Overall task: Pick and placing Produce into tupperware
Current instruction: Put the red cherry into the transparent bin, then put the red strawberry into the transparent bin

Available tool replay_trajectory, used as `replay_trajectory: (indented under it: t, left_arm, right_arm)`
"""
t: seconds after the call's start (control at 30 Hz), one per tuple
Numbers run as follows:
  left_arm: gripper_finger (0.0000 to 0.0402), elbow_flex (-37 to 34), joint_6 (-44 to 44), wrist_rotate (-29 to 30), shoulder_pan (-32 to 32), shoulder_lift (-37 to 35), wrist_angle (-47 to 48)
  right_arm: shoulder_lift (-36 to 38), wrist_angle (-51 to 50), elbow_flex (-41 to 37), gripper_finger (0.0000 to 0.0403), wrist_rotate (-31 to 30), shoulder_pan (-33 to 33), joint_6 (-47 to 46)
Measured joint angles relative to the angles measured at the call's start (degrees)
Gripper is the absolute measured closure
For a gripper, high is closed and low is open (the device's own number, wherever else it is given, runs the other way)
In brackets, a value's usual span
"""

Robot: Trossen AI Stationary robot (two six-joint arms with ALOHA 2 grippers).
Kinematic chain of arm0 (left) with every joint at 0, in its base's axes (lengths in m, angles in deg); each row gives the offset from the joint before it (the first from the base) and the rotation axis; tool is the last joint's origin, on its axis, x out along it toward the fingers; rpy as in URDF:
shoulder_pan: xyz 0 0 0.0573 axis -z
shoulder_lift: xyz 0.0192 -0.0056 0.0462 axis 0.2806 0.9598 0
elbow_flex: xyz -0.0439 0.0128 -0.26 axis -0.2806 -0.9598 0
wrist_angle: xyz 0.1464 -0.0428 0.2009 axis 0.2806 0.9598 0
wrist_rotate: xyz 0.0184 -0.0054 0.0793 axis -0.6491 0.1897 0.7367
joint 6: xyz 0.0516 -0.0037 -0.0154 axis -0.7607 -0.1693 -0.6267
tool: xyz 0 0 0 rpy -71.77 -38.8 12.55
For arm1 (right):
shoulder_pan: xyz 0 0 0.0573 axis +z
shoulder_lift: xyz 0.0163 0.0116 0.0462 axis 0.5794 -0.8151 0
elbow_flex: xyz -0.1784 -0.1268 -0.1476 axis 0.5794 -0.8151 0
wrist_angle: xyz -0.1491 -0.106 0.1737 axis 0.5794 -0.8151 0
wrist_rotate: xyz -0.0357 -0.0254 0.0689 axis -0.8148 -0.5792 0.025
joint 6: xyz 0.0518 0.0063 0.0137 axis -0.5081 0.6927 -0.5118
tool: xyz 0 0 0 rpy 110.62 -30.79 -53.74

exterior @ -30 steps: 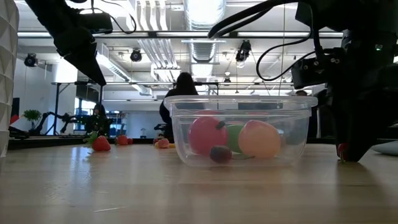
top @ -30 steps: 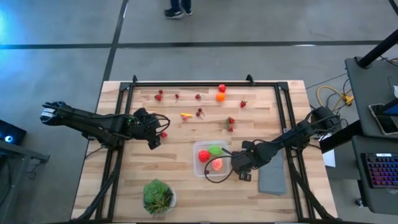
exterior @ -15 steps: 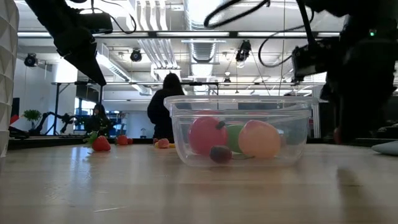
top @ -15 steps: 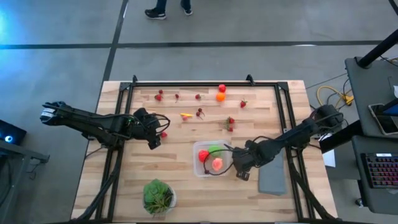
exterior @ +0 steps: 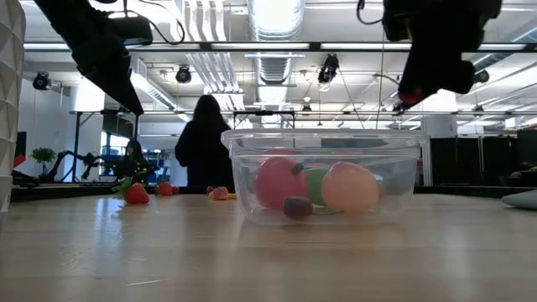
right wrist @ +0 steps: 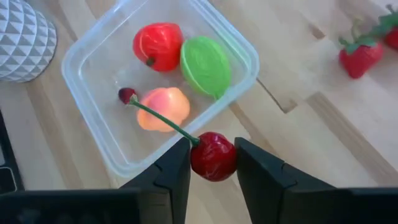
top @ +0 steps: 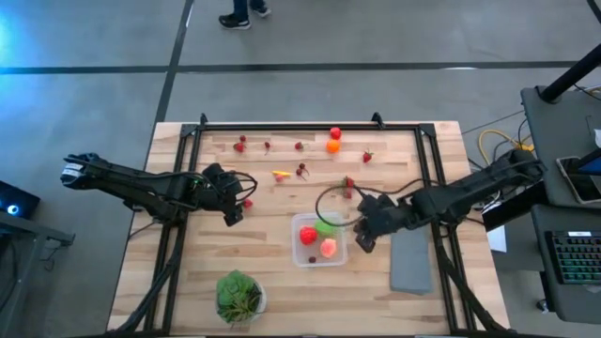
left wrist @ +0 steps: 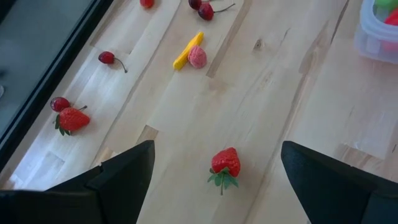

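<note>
The clear tupperware (top: 318, 240) stands at the table's middle front with a red piece (right wrist: 158, 45), a green piece (right wrist: 205, 65), a peach-coloured piece (right wrist: 163, 107) and a small dark cherry (right wrist: 127, 95) in it. My right gripper (top: 362, 235) hangs just right of it, above its rim, shut on a red cherry (right wrist: 213, 158). More produce lies across the far half: strawberries, cherries, an orange piece (top: 332, 145) and a yellow piece (top: 280, 174). My left gripper (top: 235, 212) stands open at the left, over a strawberry (left wrist: 225, 163) that lies on the table. My right gripper pinches the red cherry's round body (right wrist: 213, 163) between its two fingers (right wrist: 177, 168), one on each side. The fingers slant down toward the tupperware. The cherry is lifted clear of the table, and its thin green stem (right wrist: 163, 121) sticks out ahead of the fingers, over the tupperware.
A leafy plant in a white bowl (top: 239, 296) stands at the near left and a flat grey slab (top: 410, 263) lies right of the tupperware. Black frame rails (top: 310, 126) run along the far edge and both sides. A person (exterior: 201, 143) stands beyond the table.
My right gripper has risen from the table at the tupperware's near right corner, gone a little toward the far edge and rolled about its own line, with the cherry still between its fingers. The cherry is now well clear of the table, level with the tupperware's right side.
</note>
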Motion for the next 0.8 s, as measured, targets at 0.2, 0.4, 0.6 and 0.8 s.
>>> replay_trajectory:
  t: [0.2, 0.4, 0.6, 0.8]
  left_arm:
    - [0.0068, 0.0, 0.2, 0.0, 0.0, 0.0, -0.7]
    - [0.0068, 0.0, -0.5, 0.0, 0.0, 0.0, -0.7]
    - [0.0068, 0.0, -1.4, 0.0, 0.0, 0.0, -0.7]
    - [0.0068, 0.0, -1.4, -0.1, 0.0, 0.0, -0.7]
  right_arm:
    - [-4.2, 6.3, 2.6, 0.0288, 4.9, -3.4, 5.2]
    - [-8.8, 7.0, 6.8, 0.0289, 6.6, -5.9, 7.7]
    - [-12.6, 9.1, 8.3, 0.0270, 11.1, -7.1, 9.2]
    - [-13.2, 10.6, 8.3, 0.0220, 12.0, -7.6, 8.7]
